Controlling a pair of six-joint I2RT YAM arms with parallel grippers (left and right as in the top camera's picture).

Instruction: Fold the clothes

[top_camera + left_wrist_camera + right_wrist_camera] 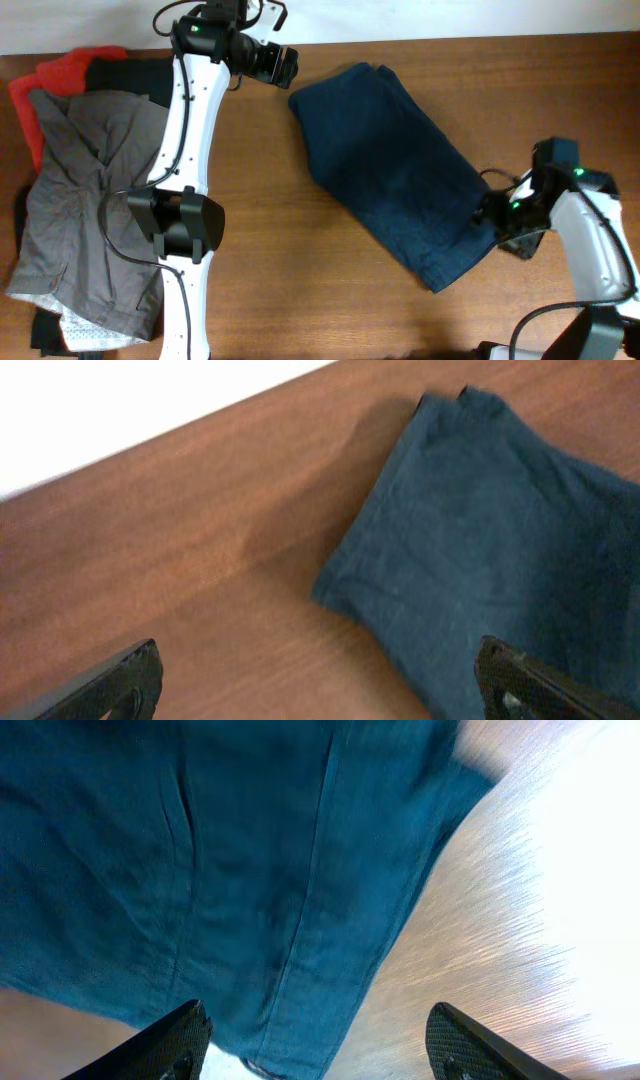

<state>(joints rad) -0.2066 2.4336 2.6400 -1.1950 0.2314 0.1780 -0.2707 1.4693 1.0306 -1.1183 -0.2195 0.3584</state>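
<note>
Lying on wooden table, navy shorts, grey garment pile

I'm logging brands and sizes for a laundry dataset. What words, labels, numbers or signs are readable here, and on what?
None can be read.
The folded dark navy blue cotton shorts show plain fabric in all three views.
The pile of grey, red and black garments shows no print or legible tag.
The white-and-black robot arms carry no legible marking.
</note>
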